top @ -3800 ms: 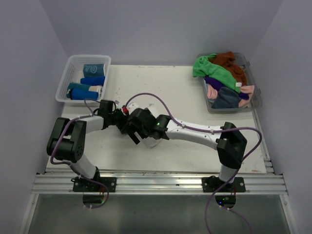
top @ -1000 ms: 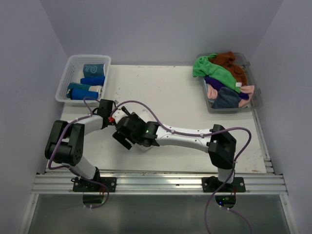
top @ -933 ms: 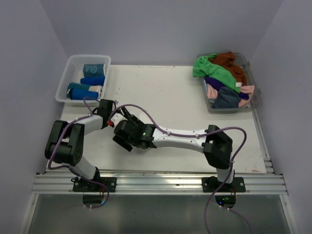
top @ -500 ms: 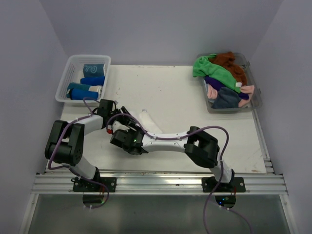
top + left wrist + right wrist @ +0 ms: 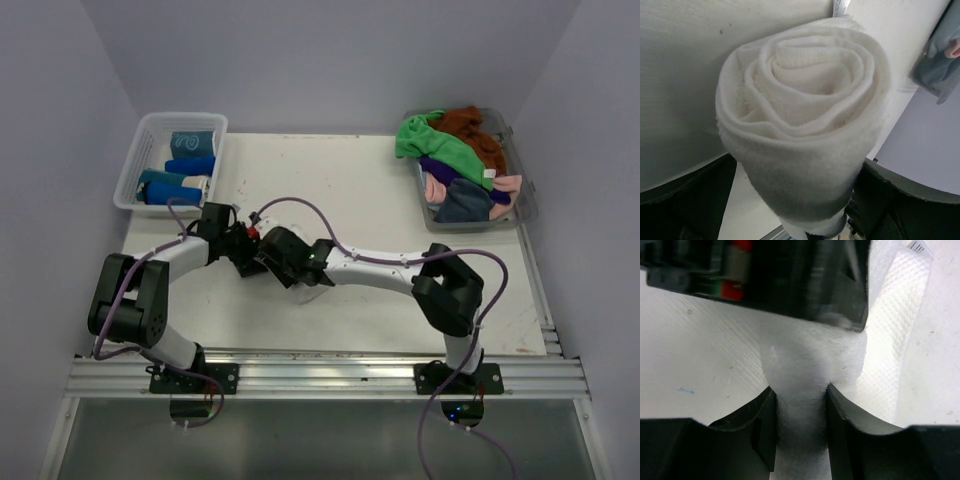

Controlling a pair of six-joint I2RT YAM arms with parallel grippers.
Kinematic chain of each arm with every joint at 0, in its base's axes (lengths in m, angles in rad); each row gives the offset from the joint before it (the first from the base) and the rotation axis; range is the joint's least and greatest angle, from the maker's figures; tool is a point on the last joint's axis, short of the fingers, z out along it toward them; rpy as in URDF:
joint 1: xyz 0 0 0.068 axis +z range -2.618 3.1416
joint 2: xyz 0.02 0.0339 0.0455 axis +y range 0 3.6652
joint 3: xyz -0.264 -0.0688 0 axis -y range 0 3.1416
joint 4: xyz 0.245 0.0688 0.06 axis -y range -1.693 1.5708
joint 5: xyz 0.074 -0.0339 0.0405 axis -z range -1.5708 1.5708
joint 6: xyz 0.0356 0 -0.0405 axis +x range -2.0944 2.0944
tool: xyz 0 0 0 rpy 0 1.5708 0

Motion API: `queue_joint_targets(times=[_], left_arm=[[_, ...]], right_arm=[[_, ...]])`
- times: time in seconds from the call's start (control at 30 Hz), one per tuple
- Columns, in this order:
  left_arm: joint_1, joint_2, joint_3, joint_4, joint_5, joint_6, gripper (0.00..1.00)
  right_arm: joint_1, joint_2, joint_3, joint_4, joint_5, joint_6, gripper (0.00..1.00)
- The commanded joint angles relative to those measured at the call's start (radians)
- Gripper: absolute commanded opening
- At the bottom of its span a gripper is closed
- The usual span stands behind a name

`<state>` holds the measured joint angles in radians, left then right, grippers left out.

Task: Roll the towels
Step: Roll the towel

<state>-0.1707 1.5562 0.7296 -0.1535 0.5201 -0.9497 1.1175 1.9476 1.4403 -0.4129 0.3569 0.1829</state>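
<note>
A: What has the right gripper (image 5: 800,432) got?

B: Its fingers (image 5: 765,435) are clamped on the white towel (image 5: 800,100). The cloth is pinched into a narrow waist between them and bulges out just ahead of the tips.

A: And the left gripper (image 5: 790,210)?

B: Its jaws are wide apart, with one finger (image 5: 685,200) to each side of the towel. Its camera looks straight at the rolled end, which is a tight spiral. A sliver of table (image 5: 330,180) shows between the roll and one finger. On the other side I cannot tell whether pad and cloth touch.

A: How do the two tools sit to each other?

B: Nose to nose. The left gripper's black body fills the top of the right wrist view, just past the right fingertips. The towel is between the two.

A: Is all of the towel rolled?

B: No. Ahead and to the right of the right gripper a flat stretch of it lies on the table, with a small tag at the far end.

A: The other towels?

B: Blue rolls (image 5: 188,170) lie in the basket (image 5: 135,160), well out beyond the left gripper. A loose heap (image 5: 460,165) of green, rust-brown, purple, pink and grey cloth fills the tub (image 5: 522,212). That is well apart from both grippers, off to the right arm's far right.
</note>
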Motion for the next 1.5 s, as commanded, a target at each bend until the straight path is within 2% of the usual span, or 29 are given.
queue_joint_targets(times=[0.0,0.27,0.43,0.57,0.77,0.83,0.87,0.93,0.97,1.1,1.27,1.47], left_arm=[[0.0,-0.035,0.016,0.028,0.037,0.02,0.96],[0.0,-0.015,-0.004,0.054,0.069,0.035,0.98],[-0.001,-0.005,-0.002,0.063,0.078,0.04,0.98],[-0.001,0.005,-0.004,0.065,0.078,0.037,0.98],[-0.001,0.018,-0.012,0.072,0.078,0.026,0.91],[-0.001,0.018,-0.013,0.065,0.07,0.025,0.88],[-0.001,0.019,-0.015,0.065,0.069,0.022,0.85],[-0.001,0.021,-0.018,0.066,0.067,0.014,0.8],[-0.001,0.021,-0.019,0.068,0.066,0.011,0.78],[-0.001,0.025,-0.018,0.068,0.061,0.011,0.74],[-0.001,0.028,-0.015,0.06,0.047,0.003,0.73],[-0.001,0.019,-0.012,0.034,0.024,0.002,0.73]], right_arm=[[-0.09,-0.067,-0.081,0.121,-0.301,0.133,0.35],[-0.215,-0.087,-0.175,0.261,-0.63,0.283,0.36],[-0.297,-0.073,-0.24,0.408,-0.852,0.398,0.36],[-0.337,-0.049,-0.267,0.502,-0.938,0.478,0.36],[-0.36,0.011,-0.261,0.569,-1.035,0.55,0.4],[-0.36,0.022,-0.229,0.511,-1.012,0.535,0.46],[-0.358,0.024,-0.21,0.425,-0.983,0.499,0.49],[-0.36,0.001,-0.19,0.378,-0.92,0.475,0.6],[-0.36,-0.012,-0.187,0.338,-0.896,0.454,0.71],[-0.331,-0.093,-0.15,0.171,-0.684,0.359,0.87],[-0.25,-0.154,-0.063,-0.007,-0.362,0.242,0.99],[-0.093,-0.125,0.069,-0.122,-0.052,0.135,0.99]])
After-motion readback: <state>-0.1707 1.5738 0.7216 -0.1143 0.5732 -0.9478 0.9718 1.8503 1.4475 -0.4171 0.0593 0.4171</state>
